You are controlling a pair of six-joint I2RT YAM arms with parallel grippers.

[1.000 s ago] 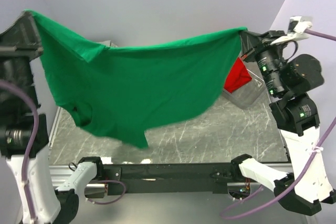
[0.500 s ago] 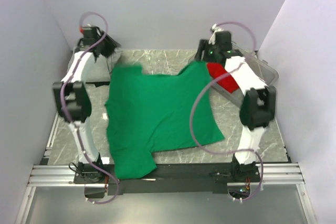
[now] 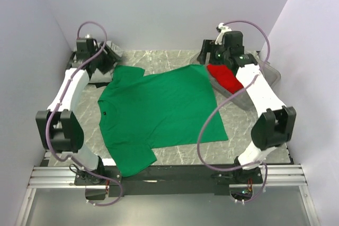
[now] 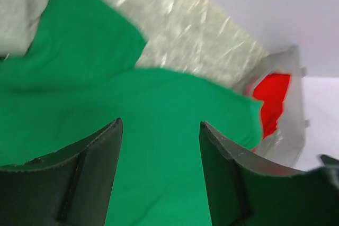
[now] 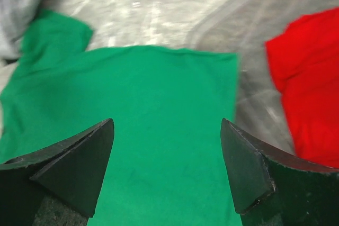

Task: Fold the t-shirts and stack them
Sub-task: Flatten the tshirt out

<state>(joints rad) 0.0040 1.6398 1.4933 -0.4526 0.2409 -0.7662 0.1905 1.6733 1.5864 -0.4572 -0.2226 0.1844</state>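
Green t-shirt [image 3: 159, 112]: lies spread flat on the marble table [image 3: 159, 59], filling the middle of the top view. Its collar is toward the left edge, one sleeve is at upper left and the other at the lower edge. The open layout is judged to be preparation for folding.
Left gripper [image 4: 159, 125]: sits at the upper left of the top view, above the shirt's far sleeve. Its fingers are apart with nothing between them, and green cloth lies below.
Right gripper [image 5: 167, 125]: sits at the upper right of the top view, over the shirt's far hem corner. Its fingers are spread wide and hold nothing.
Placement of both: each sits at a far corner of the shirt, a position that suits a cloth laid out taut between them.
Red t-shirt [image 3: 225, 78]: is bunched inside the clear bin [image 4: 291, 109], at the right of the top view, close to the green hem. Judged to be waiting its turn.
Grey t-shirt [image 4: 21, 9]: lies folded at the upper left of both wrist views, beside the green sleeve.
Stage: no fold is made in the green shirt and a stack is begun.
Next move, judged: grasp an edge or sleeve and bring it across the shirt's body.
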